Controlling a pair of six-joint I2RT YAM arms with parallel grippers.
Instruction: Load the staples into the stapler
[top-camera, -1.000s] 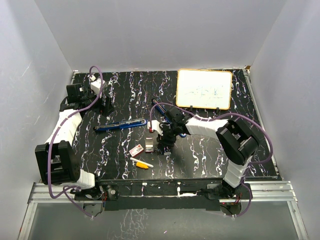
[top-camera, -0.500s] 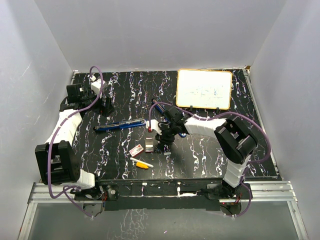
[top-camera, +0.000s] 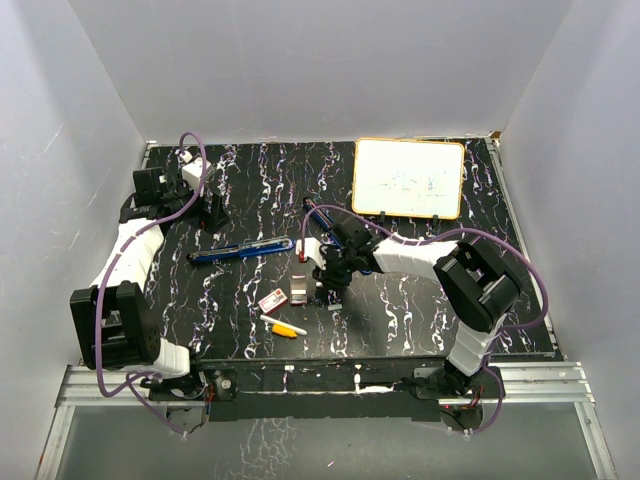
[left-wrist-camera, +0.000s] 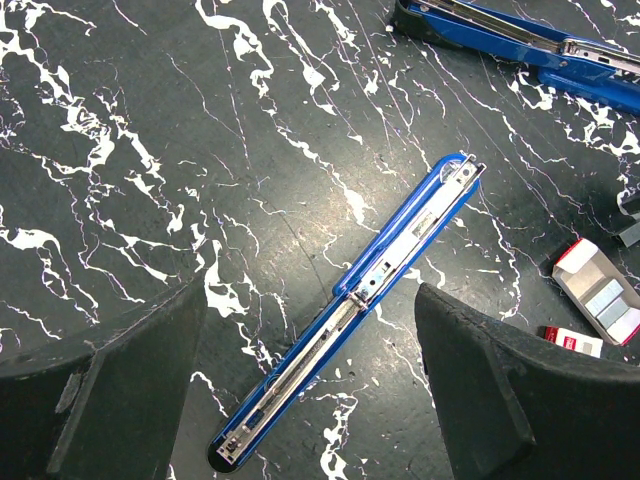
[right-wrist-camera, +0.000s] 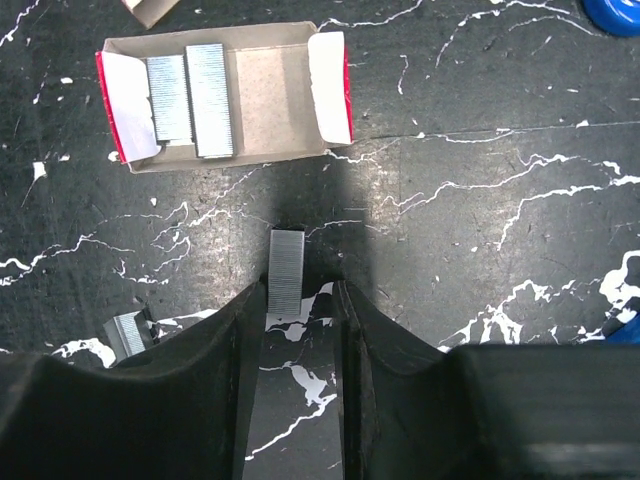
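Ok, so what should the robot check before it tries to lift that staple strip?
1. Staple strip sits between the right tool's fingers: ok.
2. Fingers pinch the strip on both sides: not ok, a gap shows on one side.
3. Strip is off the table: cannot tell, it looks to be lying flat.
4. Stapler lies open with its metal channel showing: ok.
5. Left tool is open, holding nothing, over the stapler: ok.
6. Spare strips wait in the open box: ok, two show.
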